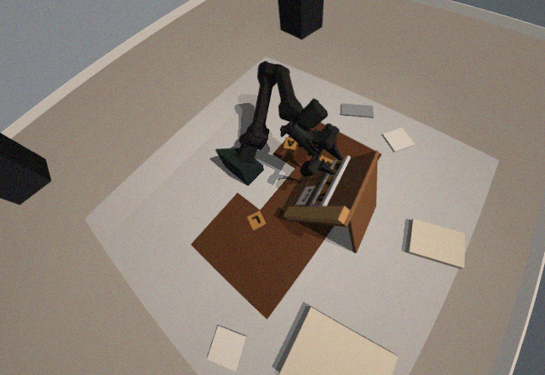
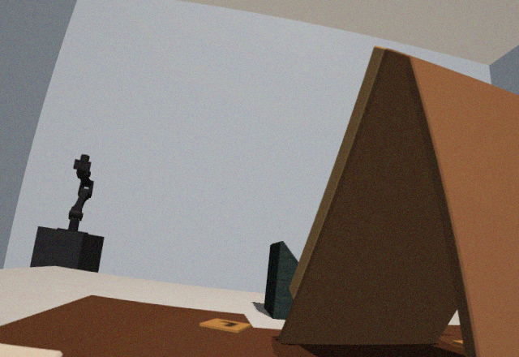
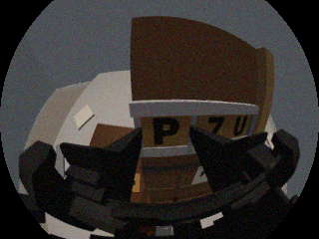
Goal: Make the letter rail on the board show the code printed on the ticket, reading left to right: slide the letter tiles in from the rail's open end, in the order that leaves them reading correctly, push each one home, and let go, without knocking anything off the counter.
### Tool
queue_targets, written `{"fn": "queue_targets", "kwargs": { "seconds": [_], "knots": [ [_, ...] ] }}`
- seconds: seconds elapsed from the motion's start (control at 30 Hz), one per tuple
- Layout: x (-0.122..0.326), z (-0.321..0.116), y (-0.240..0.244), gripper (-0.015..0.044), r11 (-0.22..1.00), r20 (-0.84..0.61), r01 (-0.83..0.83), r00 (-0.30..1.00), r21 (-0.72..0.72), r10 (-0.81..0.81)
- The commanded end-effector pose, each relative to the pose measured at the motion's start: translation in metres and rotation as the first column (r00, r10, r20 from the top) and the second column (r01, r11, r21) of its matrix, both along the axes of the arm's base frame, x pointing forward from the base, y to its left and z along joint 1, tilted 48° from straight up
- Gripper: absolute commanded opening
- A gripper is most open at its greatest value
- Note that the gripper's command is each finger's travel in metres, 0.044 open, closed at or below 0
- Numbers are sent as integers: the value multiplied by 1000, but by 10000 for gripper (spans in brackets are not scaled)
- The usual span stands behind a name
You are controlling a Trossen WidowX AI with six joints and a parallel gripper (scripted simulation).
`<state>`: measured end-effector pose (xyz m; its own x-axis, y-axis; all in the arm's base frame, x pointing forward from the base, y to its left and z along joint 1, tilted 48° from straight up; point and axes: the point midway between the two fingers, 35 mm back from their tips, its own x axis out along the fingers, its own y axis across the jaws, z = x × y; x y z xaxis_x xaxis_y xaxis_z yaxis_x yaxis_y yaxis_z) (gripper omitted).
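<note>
My gripper (image 3: 165, 130) (image 1: 329, 168) is shut on the orange P tile (image 3: 162, 130). It holds the tile in the letter rail (image 3: 193, 110) (image 1: 338, 177), on the sloped face of the brown board (image 3: 193, 60) (image 1: 363, 186) (image 2: 377, 219). To the right of P in the rail sit a Z tile (image 3: 215, 129) and a U tile (image 3: 239, 126). The ticket (image 1: 304, 195) lies low on the board's face. Loose orange tiles lie on the brown mat (image 1: 250, 261): an A tile (image 1: 290, 143) beside the arm and an L tile (image 1: 255, 220) (image 2: 226, 324) in front. The board hides my gripper in the exterior view.
The arm's dark green base (image 1: 239, 166) (image 2: 280, 279) stands left of the board. A tan block (image 1: 317, 214) sticks out at the board's near end. Pale flat pads (image 1: 435, 242) (image 1: 398, 138) (image 1: 226, 346) (image 1: 339, 349) and a grey pad (image 1: 356, 110) lie around the counter.
</note>
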<state>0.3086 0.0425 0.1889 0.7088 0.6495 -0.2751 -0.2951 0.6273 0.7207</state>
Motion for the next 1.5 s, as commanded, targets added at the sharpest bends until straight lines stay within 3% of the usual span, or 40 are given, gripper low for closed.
{"fn": "queue_targets", "kwargs": {
  "seconds": [0.0, 0.2, 1.47],
  "knots": [
    [0, 0, 0, 157, 1000, 0, 0, 1000, 0, 0],
    [-4, 2, -4, 295, 1000, -1, -3, 1000, 0, 3],
    [-23, 5, -22, 295, 1000, -4, -4, 1000, 0, 4]
  ]
}}
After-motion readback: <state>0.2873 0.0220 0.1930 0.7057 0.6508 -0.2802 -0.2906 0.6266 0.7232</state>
